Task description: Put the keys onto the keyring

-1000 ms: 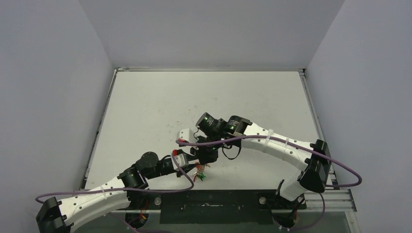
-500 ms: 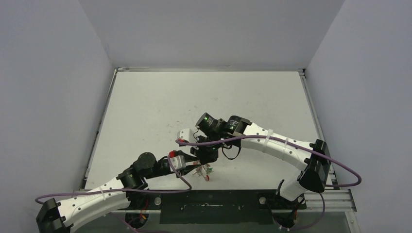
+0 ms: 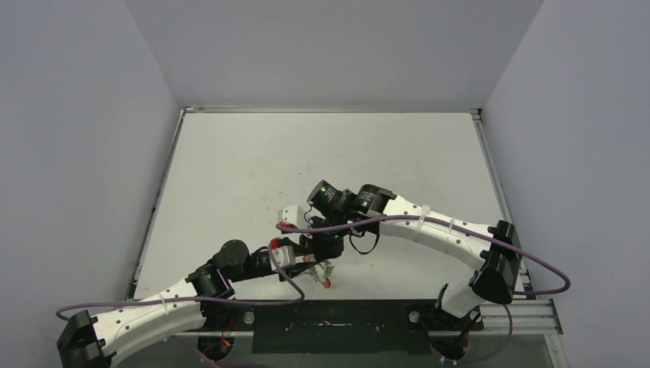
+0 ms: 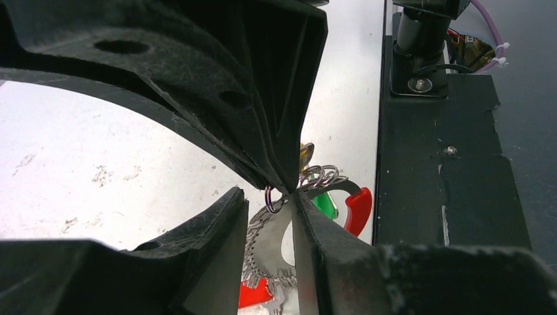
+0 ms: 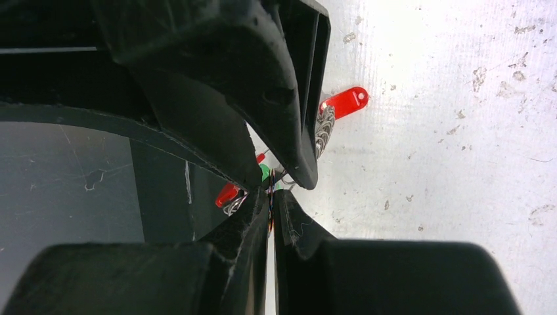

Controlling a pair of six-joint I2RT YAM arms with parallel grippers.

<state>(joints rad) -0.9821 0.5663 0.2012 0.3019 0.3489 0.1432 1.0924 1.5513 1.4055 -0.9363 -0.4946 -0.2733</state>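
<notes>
Silver and red bits make a small bunch of keys (image 3: 320, 270) near the front edge of the white table (image 3: 230, 169), right between the two grippers. From above they are too small to count. In the left wrist view the keyring (image 4: 320, 177) is a curly silver wire with a red bent part (image 4: 358, 207). A green key head (image 4: 326, 205) sits inside that bend. The right wrist view shows a red key head (image 5: 345, 102) with a little hole, next to the curly wire.

The left arm (image 3: 153, 307) lies low and reaches to the right. The left gripper (image 3: 304, 261) is part open, with a flat silver blade (image 4: 274, 246) between its fingers (image 4: 217, 243). The right arm (image 3: 437, 230) bends round from the right. The right gripper (image 3: 326, 253) points down at the bunch. Its fingers (image 5: 246, 230) are pressed tight together, with a thin wire loop (image 4: 269, 199) right at their tips.
</notes>
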